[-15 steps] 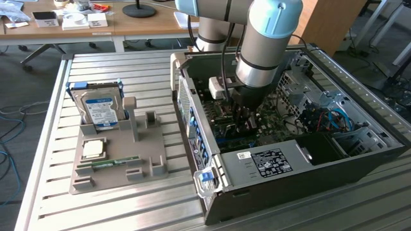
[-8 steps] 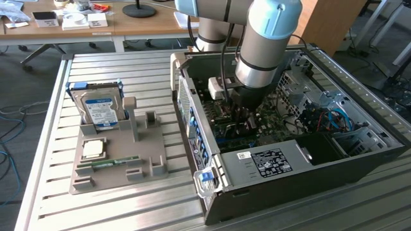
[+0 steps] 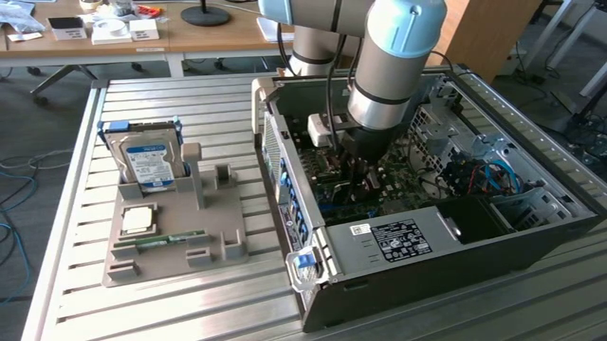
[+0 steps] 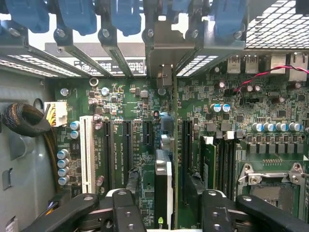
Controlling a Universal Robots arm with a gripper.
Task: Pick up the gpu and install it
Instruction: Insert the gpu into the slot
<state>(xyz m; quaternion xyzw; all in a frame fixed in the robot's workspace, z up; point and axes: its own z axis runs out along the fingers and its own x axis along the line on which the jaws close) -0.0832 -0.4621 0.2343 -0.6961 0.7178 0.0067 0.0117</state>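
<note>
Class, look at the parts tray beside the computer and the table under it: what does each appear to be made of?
The parts tray looks like moulded or printed plastic: matte grey-beige, with chunky slots. The table seems to be metal, likely aluminium: pale silver ribbed slats with a dull sheen.

Exterior view overlooks the open case (image 3: 427,234); wrist view faces its motherboard (image 4: 120,101) closely.
</note>
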